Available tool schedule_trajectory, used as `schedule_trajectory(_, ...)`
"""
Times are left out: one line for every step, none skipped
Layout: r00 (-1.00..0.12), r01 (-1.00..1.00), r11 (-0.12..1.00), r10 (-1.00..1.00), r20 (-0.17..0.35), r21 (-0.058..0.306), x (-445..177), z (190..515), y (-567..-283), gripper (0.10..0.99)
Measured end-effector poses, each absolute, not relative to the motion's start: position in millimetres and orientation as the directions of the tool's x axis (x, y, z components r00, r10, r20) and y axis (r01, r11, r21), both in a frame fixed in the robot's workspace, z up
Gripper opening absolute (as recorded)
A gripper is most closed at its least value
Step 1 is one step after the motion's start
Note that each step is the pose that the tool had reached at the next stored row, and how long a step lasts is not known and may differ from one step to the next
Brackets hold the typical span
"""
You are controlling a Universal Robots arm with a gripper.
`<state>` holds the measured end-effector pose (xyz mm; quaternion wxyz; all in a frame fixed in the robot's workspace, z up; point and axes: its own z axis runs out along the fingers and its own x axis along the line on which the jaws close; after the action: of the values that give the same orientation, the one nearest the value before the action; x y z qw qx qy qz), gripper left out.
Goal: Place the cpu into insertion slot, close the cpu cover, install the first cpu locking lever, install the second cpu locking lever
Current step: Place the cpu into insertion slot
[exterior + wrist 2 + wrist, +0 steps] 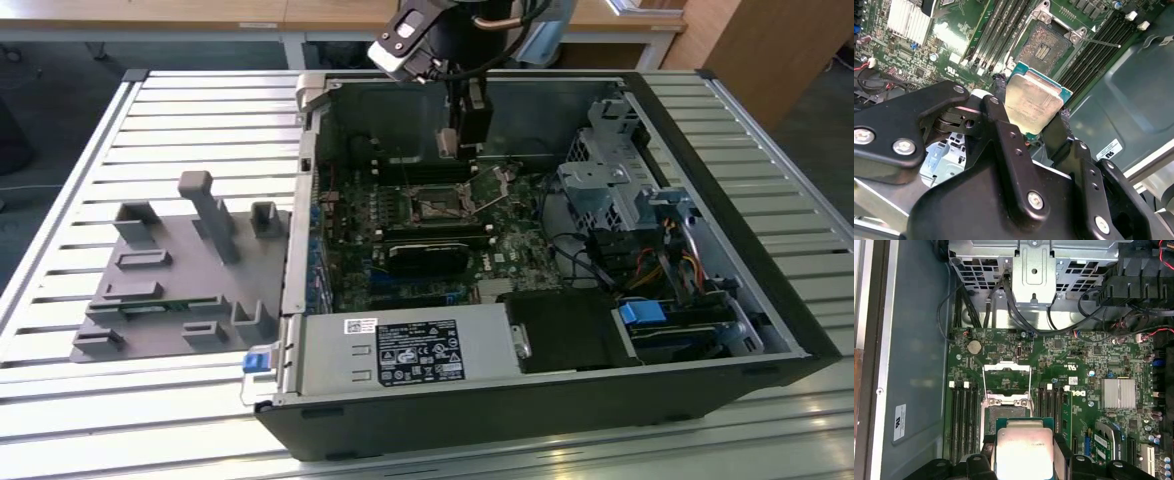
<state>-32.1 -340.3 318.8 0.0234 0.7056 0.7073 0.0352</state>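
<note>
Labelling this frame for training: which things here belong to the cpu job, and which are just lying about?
Job: end effector, shut on the cpu; insertion slot, bare; cpu cover, swung open.
Lying about: grey fixture block; power supply; heatsink; coin battery.

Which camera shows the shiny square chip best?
Second wrist view: the cpu shows most of its metal top, close up. The first wrist view cuts off part of it; the exterior view shows it as a tiny pale sliver.

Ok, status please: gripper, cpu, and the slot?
Gripper shut on cpu, above the board. Insertion slot empty, cpu cover open. Nothing seen blocking the slot.
</note>
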Motion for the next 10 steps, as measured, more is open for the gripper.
schedule_trajectory(-0.003,0.997,0.002,1.000,0.017,0.083,-32.1,318.0,-340.3,0.541)
schedule_trajectory(-0.003,0.997,0.002,1.000,0.017,0.083,-32.1,317.2,-340.3,0.541)
schedule_trajectory(-0.003,0.997,0.002,1.000,0.017,0.083,-32.1,316.4,-340.3,0.541)
schedule_trajectory(-0.003,0.997,0.002,1.000,0.017,0.083,-32.1,315.6,-340.3,0.541)
schedule_trajectory(-0.003,0.997,0.002,1.000,0.017,0.083,-32.1,314.8,-340.3,0.541)
schedule_trajectory(-0.003,0.997,0.002,1.000,0.017,0.083,-32.1,314.1,-340.3,0.541)
schedule_trajectory(-0.003,0.997,0.002,1.000,0.017,0.083,-32.1,313.3,-340.3,0.541)
schedule_trajectory(-0.003,0.997,0.002,1.000,0.017,0.083,-32.1,312.6,-340.4,0.541)
schedule_trajectory(-0.003,0.997,0.002,1.000,0.017,0.083,-32.1,311.8,-340.4,0.541)
schedule_trajectory(-0.003,0.997,0.002,1.000,0.017,0.083,-32.1,311.0,-340.4,0.541)
